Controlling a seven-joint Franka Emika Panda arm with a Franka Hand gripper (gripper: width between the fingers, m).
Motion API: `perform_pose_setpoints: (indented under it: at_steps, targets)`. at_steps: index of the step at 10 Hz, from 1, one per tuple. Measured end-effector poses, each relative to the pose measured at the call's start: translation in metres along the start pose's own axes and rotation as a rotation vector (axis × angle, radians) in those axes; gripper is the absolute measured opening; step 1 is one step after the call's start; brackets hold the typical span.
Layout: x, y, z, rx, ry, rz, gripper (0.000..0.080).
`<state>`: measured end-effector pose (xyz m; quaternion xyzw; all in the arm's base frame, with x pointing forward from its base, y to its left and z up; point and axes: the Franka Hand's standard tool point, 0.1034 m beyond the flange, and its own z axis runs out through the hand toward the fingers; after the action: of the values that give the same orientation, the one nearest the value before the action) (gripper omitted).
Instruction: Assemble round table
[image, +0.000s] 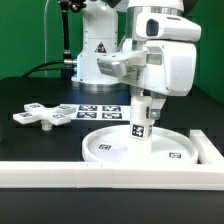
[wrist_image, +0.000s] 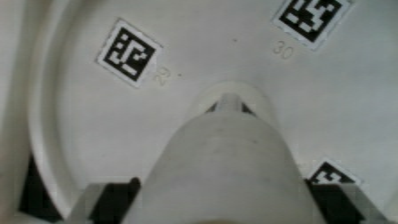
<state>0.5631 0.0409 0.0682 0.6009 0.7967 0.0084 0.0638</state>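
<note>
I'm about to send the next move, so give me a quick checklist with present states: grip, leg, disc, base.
1. Pincer closing on leg: ok.
2. Leg upright: ok.
3. Leg over disc, near its middle: ok.
4. Leg seated in disc: cannot tell.
5. Base apart from disc, at the exterior view's left: ok.

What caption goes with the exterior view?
The gripper is closing on the leg upright in the round disc; the cross-shaped base lies aside.

Black table (image: 30, 145), long white border wall (image: 60, 172) at the front, marker board (image: 98, 110) lying flat; green backdrop (image: 20, 30)
</note>
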Motion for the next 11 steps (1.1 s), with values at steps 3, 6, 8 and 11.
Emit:
perform_pose_setpoints:
  at_steps: [3, 6, 8, 11]
  targets:
    - [0.0004, -0.0020, 0.0004, 0.022, -0.001, 0.145, 0.0416]
    - [0.0011, -0.0039, 0.0006, 0.043, 0.000, 0.474, 0.0414]
    - [0.0014, -0.0039, 0.0007, 0.045, 0.002, 0.634, 0.0414]
    - [0.0000, -0.0045, 0.0008, 0.048, 0.009, 0.880, 0.0414]
